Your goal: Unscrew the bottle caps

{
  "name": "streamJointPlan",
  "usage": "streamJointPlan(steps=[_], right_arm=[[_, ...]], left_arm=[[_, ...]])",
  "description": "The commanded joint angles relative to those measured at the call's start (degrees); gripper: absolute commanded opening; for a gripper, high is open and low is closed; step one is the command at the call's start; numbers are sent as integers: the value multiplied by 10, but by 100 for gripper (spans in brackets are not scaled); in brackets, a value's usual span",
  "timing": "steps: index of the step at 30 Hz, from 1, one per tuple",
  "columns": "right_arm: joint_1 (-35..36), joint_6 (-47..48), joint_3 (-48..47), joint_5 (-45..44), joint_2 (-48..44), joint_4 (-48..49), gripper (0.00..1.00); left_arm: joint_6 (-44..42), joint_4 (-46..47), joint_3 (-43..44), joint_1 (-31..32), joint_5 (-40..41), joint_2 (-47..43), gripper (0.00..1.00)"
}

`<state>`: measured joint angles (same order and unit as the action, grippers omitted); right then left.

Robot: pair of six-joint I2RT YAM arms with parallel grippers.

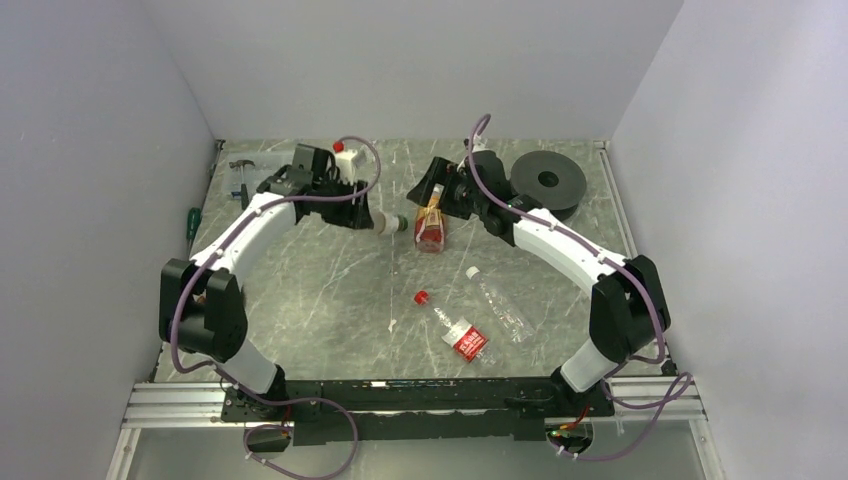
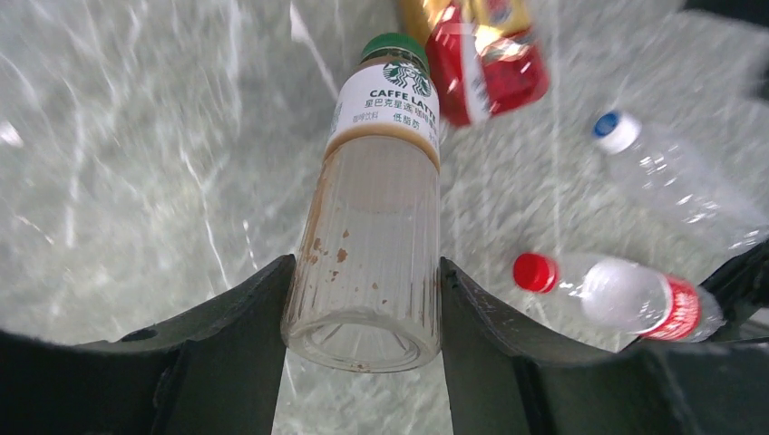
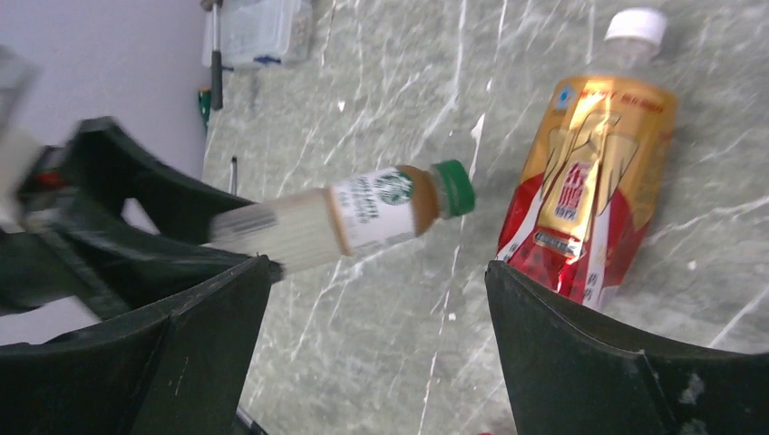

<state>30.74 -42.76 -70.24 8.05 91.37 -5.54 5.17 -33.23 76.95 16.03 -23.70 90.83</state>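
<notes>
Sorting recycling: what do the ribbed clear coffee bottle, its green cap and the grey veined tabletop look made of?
Ribbed clear coffee bottle: probably plastic, glossy, see-through, moulded ribs. Green cap: opaque plastic. Grey veined tabletop: smooth marble look; stone or laminate, cannot tell.

Grey-green marble w/ white veins on table (image 1: 330, 290). latte bottle (image 2: 372, 236): clear ribbed body w/ brown flecks, tan band, white label w/ green logo & black txt, green cap (image 2: 394, 43). amber bottle (image 3: 580, 181): gold & red label, white cap (image 3: 635, 25). red-label bottle (image 2: 635, 299): clear, red cap (image 2: 534, 272). plain bottle (image 2: 689, 190): clear, blue-topped cap (image 2: 615, 130) w/ white sides. spool (image 1: 548, 180) black. arms (image 1: 250, 225) white w/ black joints; cables (image 1: 376, 165) purple. left gripper (image 2: 363, 335) & right gripper (image 3: 376, 353) black.
</notes>
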Motion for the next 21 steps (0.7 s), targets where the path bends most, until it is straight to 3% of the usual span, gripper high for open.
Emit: streamJointPlan(steps=[1,5,7,9,11,13,21], right_arm=[[9,-17,18,-10,-33,-8,92],[9,-4,33,-21,-50,-17,92],[9,2,35,-27,-57,-21,93],[9,9,35,-31,-61,-26,93],[8,14,33,-36,-62,-33,93],[7,17,32,-39,-61,-38,94],[-3,17,44,-35,-79,-40,94]], left_arm=[[-17,25,-59,18,54,-9,18],[-41,34,-100,25,96,-6,19],[-45,37,-117,36,112,-12,25],[-66,35,-133,51,129,-17,42],[-74,32,-151,65,153,-24,65],[-85,32,-170,78,173,-31,78],[-107,18,-161,100,226,10,84]])
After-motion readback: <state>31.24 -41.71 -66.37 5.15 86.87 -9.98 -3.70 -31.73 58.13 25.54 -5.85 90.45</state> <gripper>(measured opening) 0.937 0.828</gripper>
